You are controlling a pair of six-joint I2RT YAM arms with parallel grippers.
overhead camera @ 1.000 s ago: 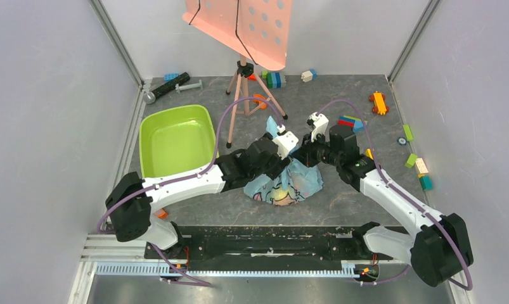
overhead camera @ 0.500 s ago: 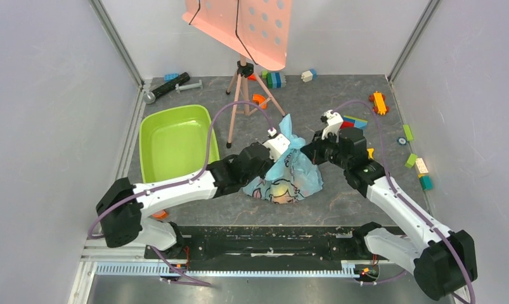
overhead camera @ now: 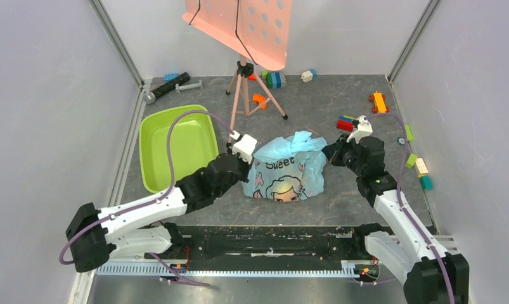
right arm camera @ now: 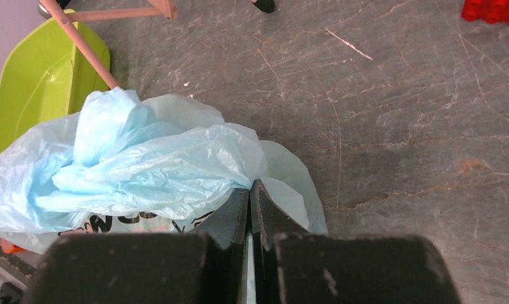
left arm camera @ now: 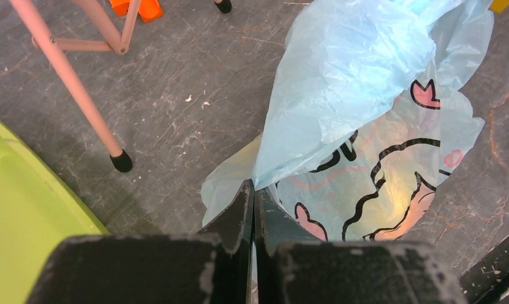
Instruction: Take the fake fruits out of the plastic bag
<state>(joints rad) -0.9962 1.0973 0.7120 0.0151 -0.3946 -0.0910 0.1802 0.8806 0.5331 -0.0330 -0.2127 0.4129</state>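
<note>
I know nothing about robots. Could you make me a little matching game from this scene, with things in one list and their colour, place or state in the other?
Things:
1. plastic bag
2. tub
3. tripod
4. left gripper

Descriptions:
A. lime green, on the left arm's side of the bag
B. shut on the bag's left edge
C. pale blue, printed with a cartoon face
D. pink legs, standing behind the bag

Pairs: 1-C, 2-A, 3-D, 4-B
</note>
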